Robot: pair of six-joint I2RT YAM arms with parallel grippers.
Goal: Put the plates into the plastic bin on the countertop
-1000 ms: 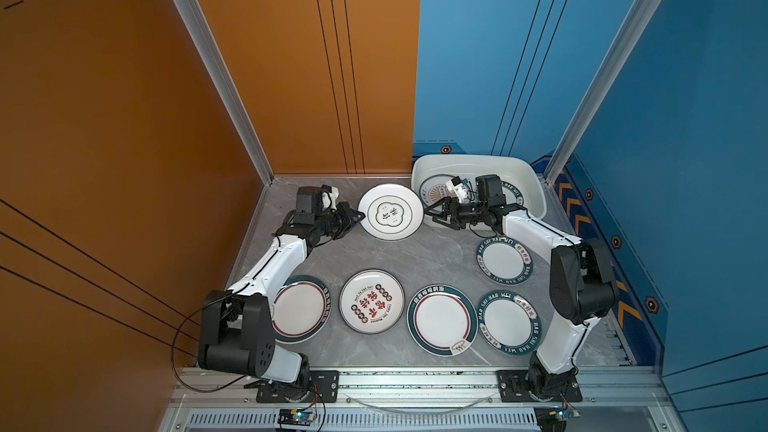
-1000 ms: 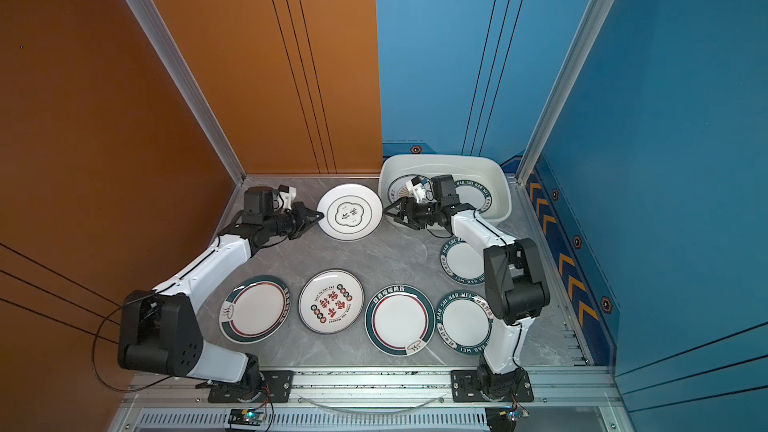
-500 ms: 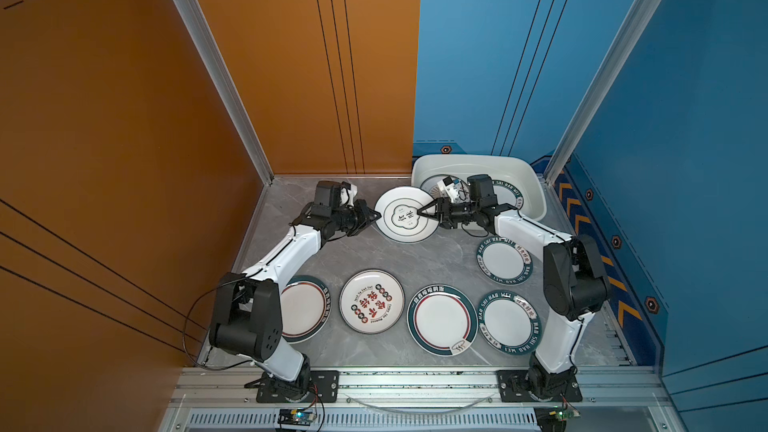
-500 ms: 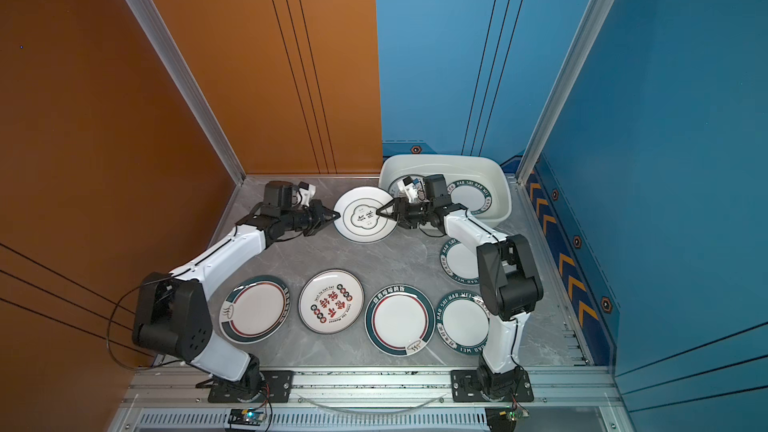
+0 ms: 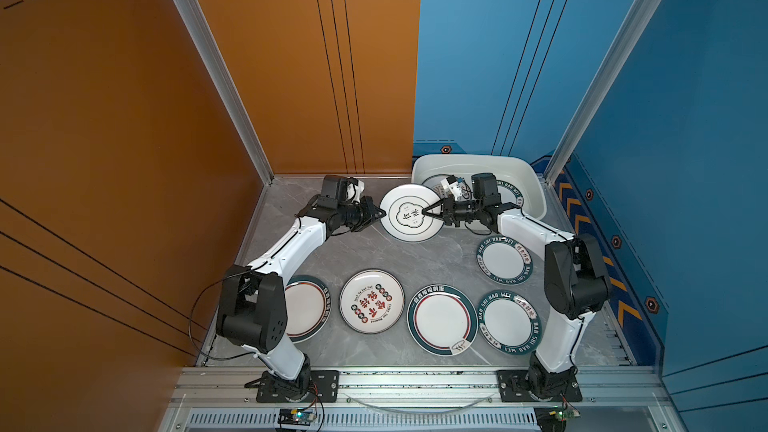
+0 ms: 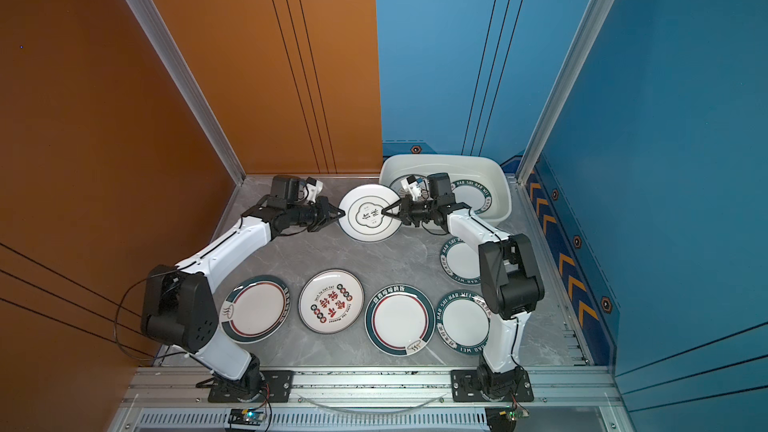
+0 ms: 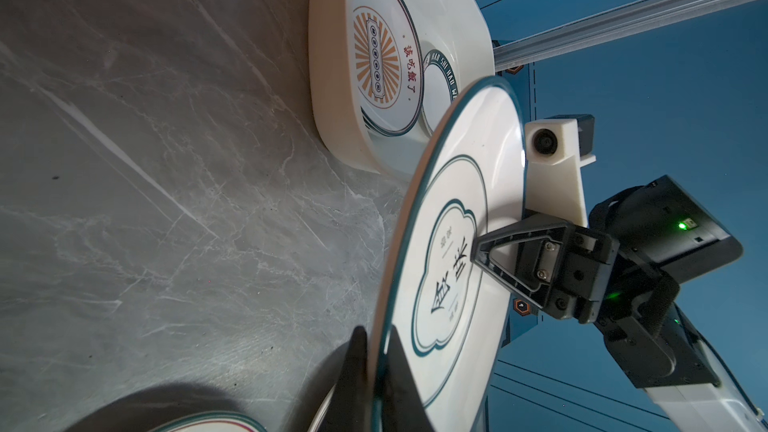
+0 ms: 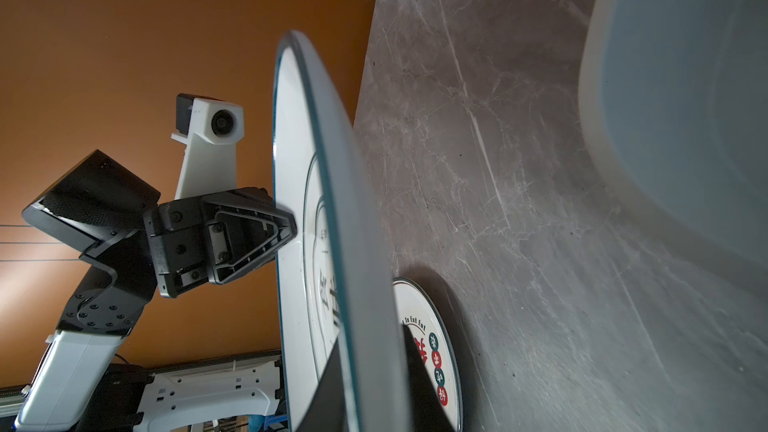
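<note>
Now left jaws and right jaws both clamp opposite sides of one white plate (image 5: pixel 400 224).

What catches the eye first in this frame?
A white cloud-emblem plate hangs tilted above the countertop at the back, pinched from opposite sides by the left gripper and the right gripper. Right beside it the plastic bin already holds plates, and five more plates lie flat nearer the arm bases.
</note>
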